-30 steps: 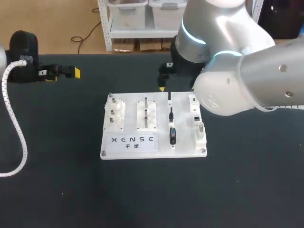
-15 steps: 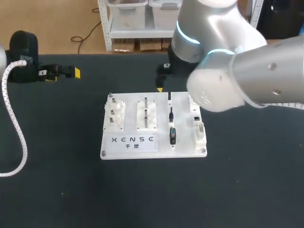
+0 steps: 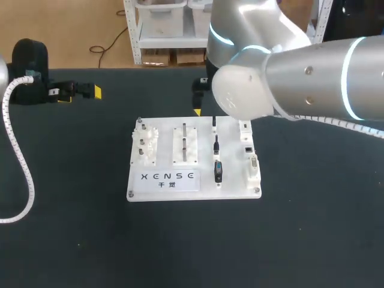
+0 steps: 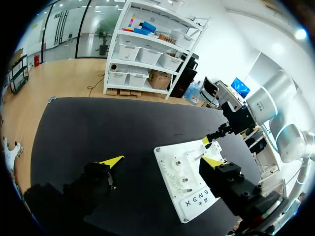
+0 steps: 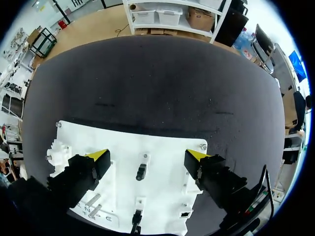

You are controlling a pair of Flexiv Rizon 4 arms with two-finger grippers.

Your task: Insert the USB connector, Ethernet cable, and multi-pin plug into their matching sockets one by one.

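Note:
The white connector board [image 3: 195,180] lies mid-table. Three black plugs stand in a column on it: a small one [image 3: 214,122] at the far end, a second [image 3: 216,144] in the middle, and a bigger one [image 3: 218,171] nearest. White sockets [image 3: 248,148] line the board's right edge. My right gripper [image 3: 207,111] hangs over the board's far edge, mostly hidden by its arm. In its wrist view the gripper [image 5: 146,155] is open, with the small plug [image 5: 141,171] below the gap, untouched. My left gripper [image 4: 162,161] is open and empty, far left of the board [image 4: 189,182].
Two white blocks with pegs and pins [image 3: 146,146] fill the board's left half, above its printed front strip. A white coiled cable [image 3: 21,162] hangs along my left arm. Black tabletop surrounds the board on all sides.
My right arm has swung leftward, and its gripper has shifted a little left over the board's far edge. My left arm and the plugs have stayed put.

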